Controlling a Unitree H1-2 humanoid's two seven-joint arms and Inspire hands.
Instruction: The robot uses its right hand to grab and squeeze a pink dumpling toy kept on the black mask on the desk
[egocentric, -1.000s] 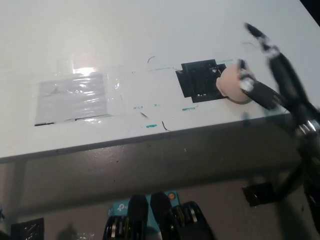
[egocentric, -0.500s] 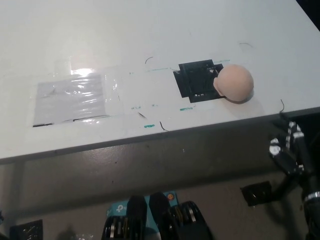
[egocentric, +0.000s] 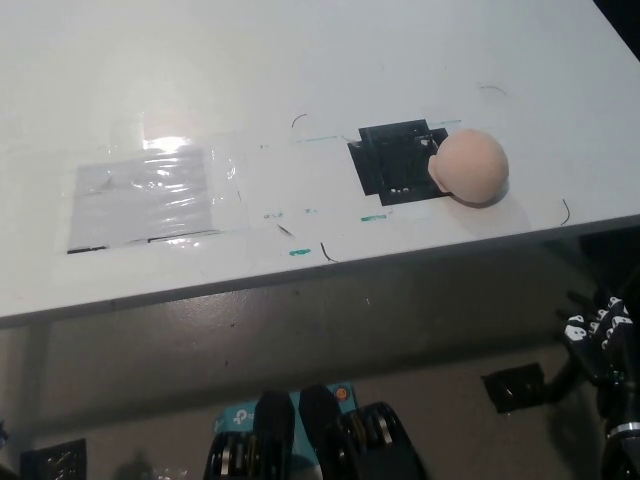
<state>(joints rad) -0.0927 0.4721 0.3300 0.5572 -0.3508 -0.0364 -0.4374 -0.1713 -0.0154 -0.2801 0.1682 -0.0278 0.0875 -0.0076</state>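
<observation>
Below the desk (egocentric: 300, 60) edge, right hand (egocentric: 598, 335) hangs empty.

A clear plastic sheet (egocentric: 145, 195) lies flat at the white desk's left, glare on its top edge. Small teal tape bits (egocentric: 302, 251) and what may be pen marks (egocentric: 328, 252) sit near the front edge.
</observation>
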